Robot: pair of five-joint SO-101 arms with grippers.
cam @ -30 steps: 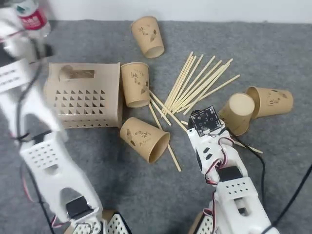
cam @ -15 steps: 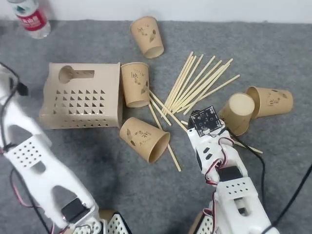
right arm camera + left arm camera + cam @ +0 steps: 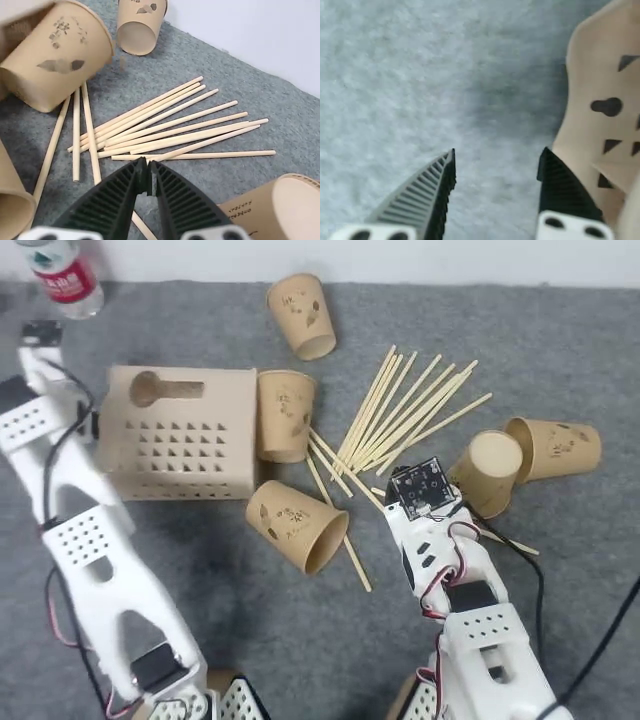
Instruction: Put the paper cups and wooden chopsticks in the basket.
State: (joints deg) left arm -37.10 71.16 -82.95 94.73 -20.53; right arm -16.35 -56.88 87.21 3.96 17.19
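Note:
The tan perforated basket (image 3: 180, 430) lies on its side on the grey carpet. Several paper cups lie around it: one against its right end (image 3: 285, 415), one below (image 3: 297, 525), one at the back (image 3: 302, 315), two at the right (image 3: 487, 472) (image 3: 555, 447). Wooden chopsticks (image 3: 400, 425) are fanned out between them. My left arm (image 3: 45, 420) stands at the basket's left end. Its gripper (image 3: 497, 155) is open over carpet, one finger close to the basket (image 3: 600, 115). My right gripper (image 3: 148, 162) is shut and empty, hovering over the chopsticks (image 3: 175, 130) near a cup (image 3: 60, 55).
A plastic bottle (image 3: 62, 275) lies at the back left by the white wall. The right arm (image 3: 425, 490) stands just in front of the chopsticks. A black cable (image 3: 540, 580) runs along the right side. Bare carpet stretches along the front middle.
My left arm came down at the basket's left end. The basket and the cup against it slid slightly right. The right arm stayed still.

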